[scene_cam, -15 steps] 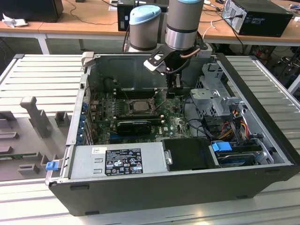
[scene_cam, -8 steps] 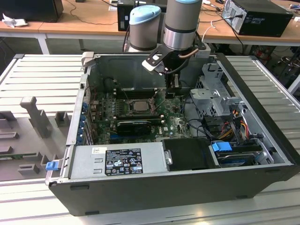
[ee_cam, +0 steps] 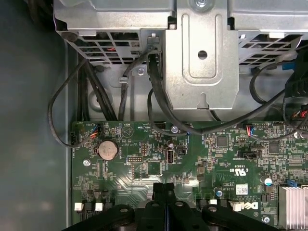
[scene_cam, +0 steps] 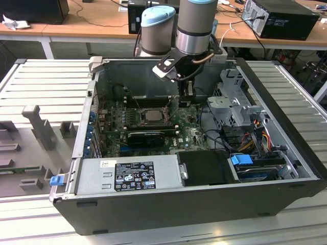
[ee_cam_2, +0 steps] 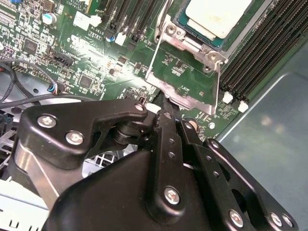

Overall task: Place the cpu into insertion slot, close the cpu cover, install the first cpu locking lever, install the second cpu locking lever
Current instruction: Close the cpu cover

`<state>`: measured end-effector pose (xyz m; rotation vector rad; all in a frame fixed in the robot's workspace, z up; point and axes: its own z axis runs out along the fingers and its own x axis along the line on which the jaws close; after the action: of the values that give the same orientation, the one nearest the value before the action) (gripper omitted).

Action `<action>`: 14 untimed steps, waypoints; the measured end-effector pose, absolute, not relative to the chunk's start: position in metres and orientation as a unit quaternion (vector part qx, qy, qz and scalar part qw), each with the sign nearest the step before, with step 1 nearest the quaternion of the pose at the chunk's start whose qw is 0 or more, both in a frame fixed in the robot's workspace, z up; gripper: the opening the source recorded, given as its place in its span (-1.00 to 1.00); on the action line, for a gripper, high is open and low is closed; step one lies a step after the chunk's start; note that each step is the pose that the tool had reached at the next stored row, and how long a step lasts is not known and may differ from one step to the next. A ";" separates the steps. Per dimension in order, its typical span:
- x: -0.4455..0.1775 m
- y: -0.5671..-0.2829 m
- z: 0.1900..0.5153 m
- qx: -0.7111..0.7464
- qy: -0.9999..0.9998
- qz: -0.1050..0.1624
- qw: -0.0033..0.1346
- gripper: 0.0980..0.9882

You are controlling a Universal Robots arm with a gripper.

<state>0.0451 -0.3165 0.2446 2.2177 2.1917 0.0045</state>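
Cpu (ee_cam_2: pixel 219 17): 1, in 1 insertion slot (ee_cam_2: pixel 186 41)

So the cpu (ee_cam_2: pixel 219 17) is already sitting flat in the insertion slot (ee_cam_2: pixel 188 37). It's a small square chip with a pale silvery top and a darker rim around it. In the exterior view it (scene_cam: pixel 152 116) sits roughly mid-board between the long black memory slots. The socket has silvery metal edging with screws at the corners. The cpu cover (ee_cam_2: pixel 187 100) isn't down yet. It's a thin silvery frame swung open away from the chip on the socket's edge, with green board showing through its big window.
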 end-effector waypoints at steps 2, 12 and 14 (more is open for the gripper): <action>0.044 -0.316 0.244 0.711 0.703 0.001 0.012 -0.98; 0.039 -0.316 0.243 0.711 0.703 0.001 0.012 -0.98; 0.038 -0.316 0.243 0.711 0.703 0.001 0.012 -0.98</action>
<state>0.0381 -0.3165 0.2428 2.2178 2.1916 0.0044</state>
